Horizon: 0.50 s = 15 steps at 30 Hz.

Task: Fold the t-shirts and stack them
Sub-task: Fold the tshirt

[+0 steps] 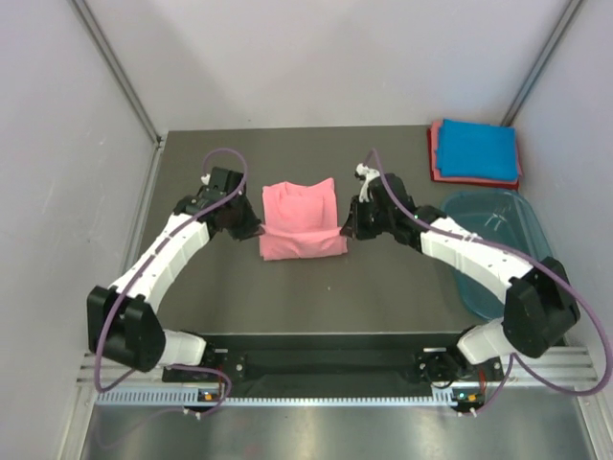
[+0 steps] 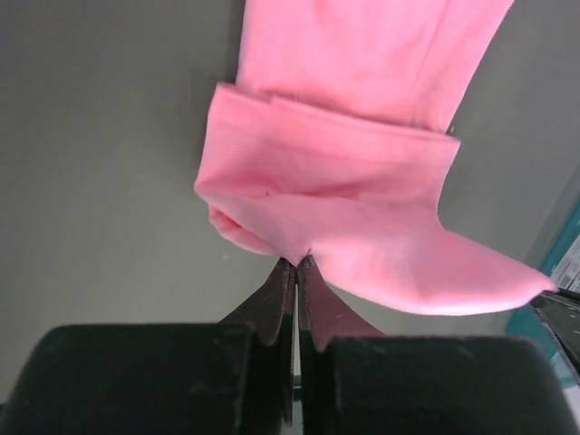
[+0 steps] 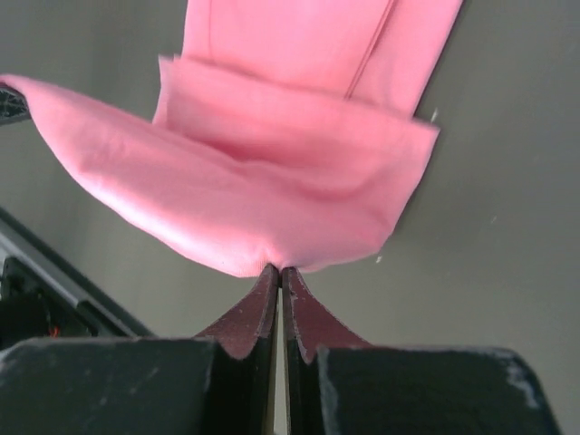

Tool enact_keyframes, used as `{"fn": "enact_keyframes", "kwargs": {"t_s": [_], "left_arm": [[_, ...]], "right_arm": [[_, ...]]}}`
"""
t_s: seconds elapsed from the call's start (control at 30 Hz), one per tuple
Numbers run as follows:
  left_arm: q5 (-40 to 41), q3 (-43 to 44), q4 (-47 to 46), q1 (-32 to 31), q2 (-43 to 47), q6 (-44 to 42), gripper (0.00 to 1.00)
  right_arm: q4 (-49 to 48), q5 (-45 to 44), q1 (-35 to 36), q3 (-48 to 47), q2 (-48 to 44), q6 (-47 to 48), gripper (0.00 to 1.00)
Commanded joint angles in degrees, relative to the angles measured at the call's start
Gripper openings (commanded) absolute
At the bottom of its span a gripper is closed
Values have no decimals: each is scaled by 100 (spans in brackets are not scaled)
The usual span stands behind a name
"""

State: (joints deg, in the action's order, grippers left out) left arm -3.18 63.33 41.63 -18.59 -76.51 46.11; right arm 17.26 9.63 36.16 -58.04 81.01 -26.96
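Top view: the salmon-pink t-shirt lies part-folded on the counter, between left claw and right claw
Left wrist: jaws pinched shut on one hem corner; cloth limp, light
Right wrist: jaws pinched on the opposite corner; the hem sags between, so a secure grip should take all layers

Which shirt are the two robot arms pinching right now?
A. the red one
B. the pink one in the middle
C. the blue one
B: the left tool and right tool are each shut on an edge of the salmon-pink shirt.
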Motion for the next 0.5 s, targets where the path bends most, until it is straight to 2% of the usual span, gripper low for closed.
{"fn": "enact_keyframes", "kwargs": {"t_s": [0.0,0.23,0.47], "left_arm": [[-217,652,-417,233,-415,-383,0],[-718,1637,-1041,505,-1541,-787,0],[-1316,2613,-1630,839,-2701,-823,0]], "right_arm": [[155,30,-328,-855,309,305,0],[199,697,-926,-2105,1511,586,0],[-99,1147,-1296,-3203,2602,648,0]]}}
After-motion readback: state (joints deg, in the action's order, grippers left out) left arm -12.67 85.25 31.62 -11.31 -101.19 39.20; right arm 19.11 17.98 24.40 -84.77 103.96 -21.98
